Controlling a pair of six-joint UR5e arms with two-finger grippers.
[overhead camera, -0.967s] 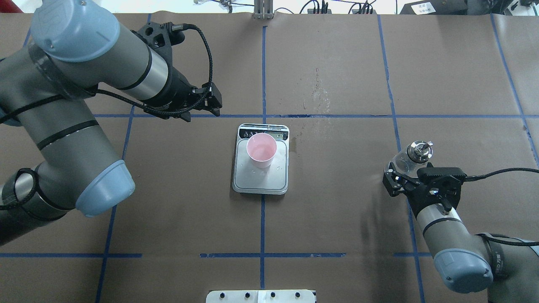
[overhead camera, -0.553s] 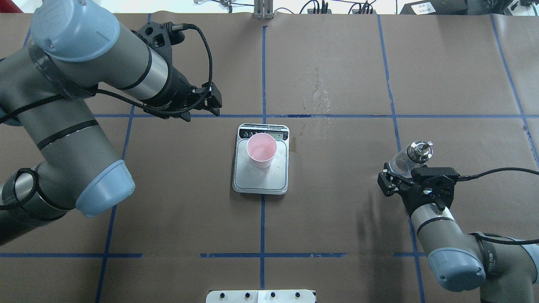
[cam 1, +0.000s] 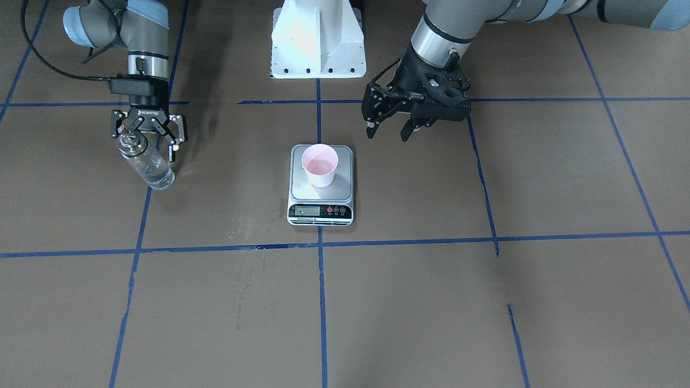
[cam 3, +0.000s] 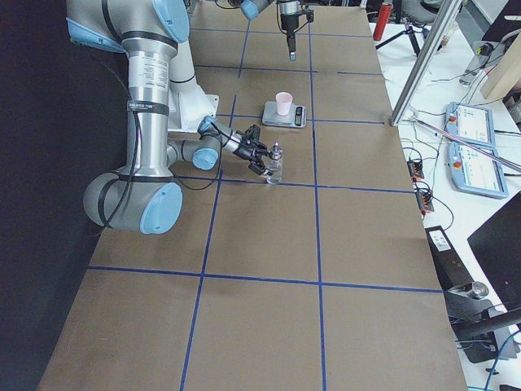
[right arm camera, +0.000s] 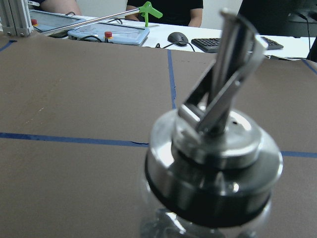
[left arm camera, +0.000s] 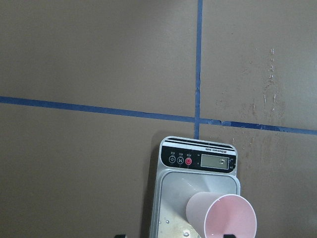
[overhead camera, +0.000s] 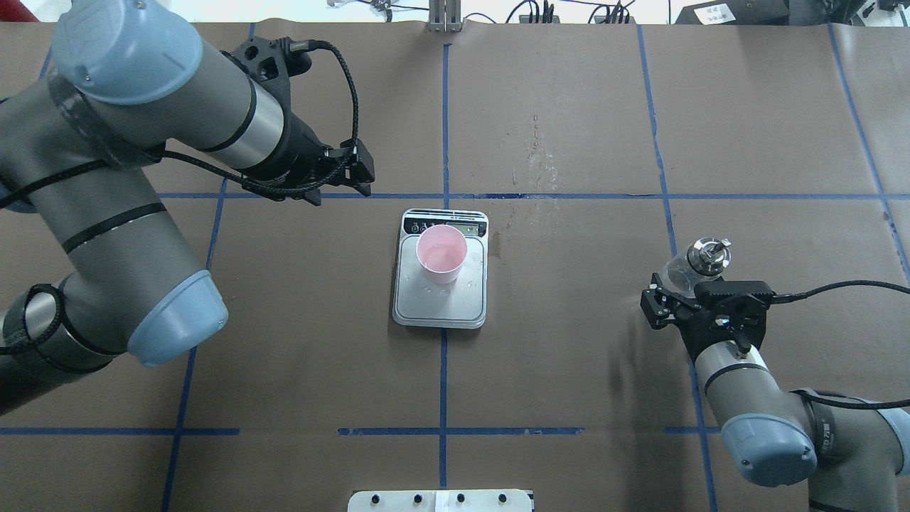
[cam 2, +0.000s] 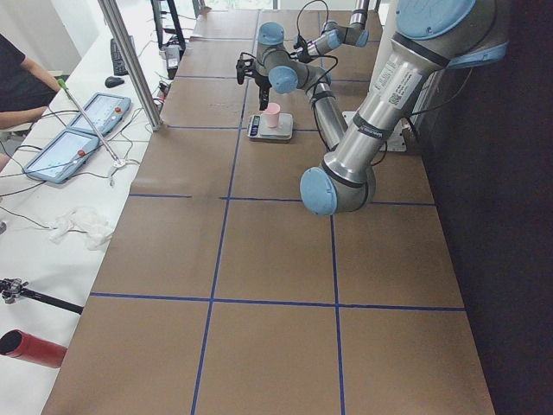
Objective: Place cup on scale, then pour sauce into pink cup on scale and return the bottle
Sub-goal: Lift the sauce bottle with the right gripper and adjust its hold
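Observation:
The pale pink cup stands upright on the scale at the table's middle, also in the front view and the left wrist view. The clear glass bottle with its silver pourer cap stands on the table at the right, with clear liquid inside. My right gripper is open just at the near side of the bottle, jaws spread wide, holding nothing. The cap fills the right wrist view. My left gripper is open and empty, hovering left of and beyond the scale.
Small droplets lie on the scale's plate. A patch of wet marks lies on the brown table cover beyond the scale. Blue tape lines cross the table. The robot's white base plate is at the near edge.
My right gripper has barely moved. The bottle stays where it stood. The left arm, cup and scale have not moved.

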